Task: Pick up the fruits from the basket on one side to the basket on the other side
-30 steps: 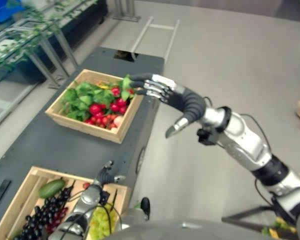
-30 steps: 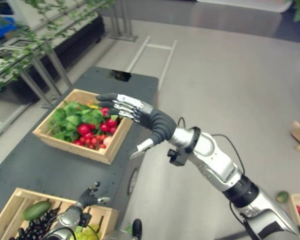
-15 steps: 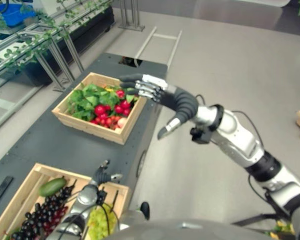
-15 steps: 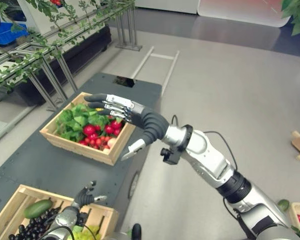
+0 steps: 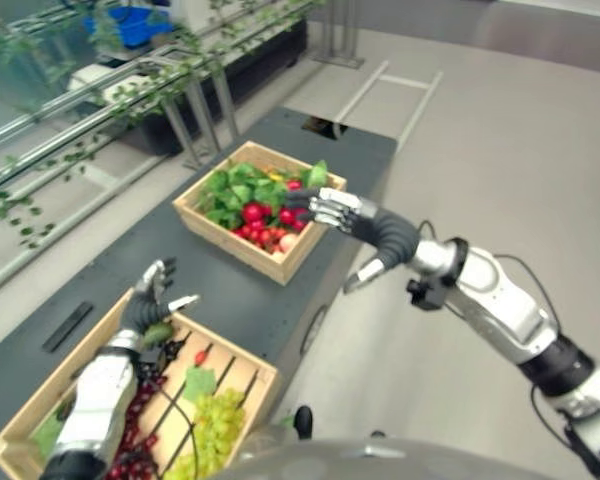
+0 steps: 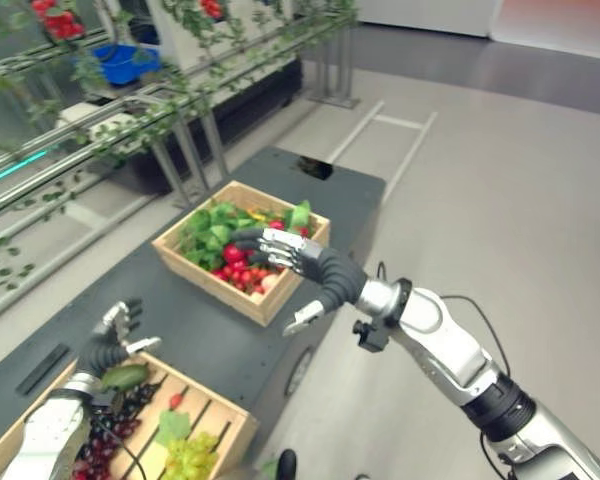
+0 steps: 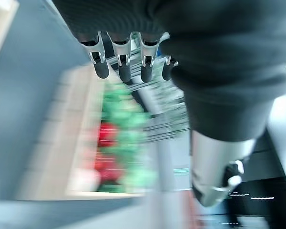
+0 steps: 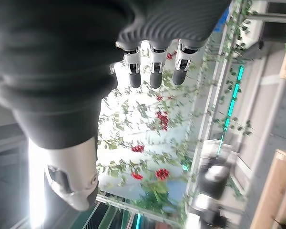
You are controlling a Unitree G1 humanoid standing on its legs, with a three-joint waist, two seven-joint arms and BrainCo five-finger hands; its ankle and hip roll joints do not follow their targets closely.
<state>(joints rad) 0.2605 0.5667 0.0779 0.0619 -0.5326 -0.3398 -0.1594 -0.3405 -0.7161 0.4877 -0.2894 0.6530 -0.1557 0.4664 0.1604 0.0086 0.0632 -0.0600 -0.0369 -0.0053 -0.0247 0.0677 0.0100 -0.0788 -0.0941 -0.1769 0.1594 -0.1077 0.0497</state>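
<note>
2 baskets (image 5: 242, 254), right hand (image 5: 335, 210) above 1

Both baskets (image 5: 242, 247) (image 5: 242, 372) are made of pale raw wood slats. Table (image 5: 230, 300) is seen as dark matt metal. Radishes (image 5: 260, 222) look glossy.

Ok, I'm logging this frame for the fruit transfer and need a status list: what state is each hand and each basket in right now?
left hand: open, raised over the near basket, holding nothing.
right hand: open, fingers straight, over the far basket's edge, holding nothing.
near basket: holds dark grapes, green grapes, a green fruit.
far basket: filled with red fruits and green leaves.
</note>
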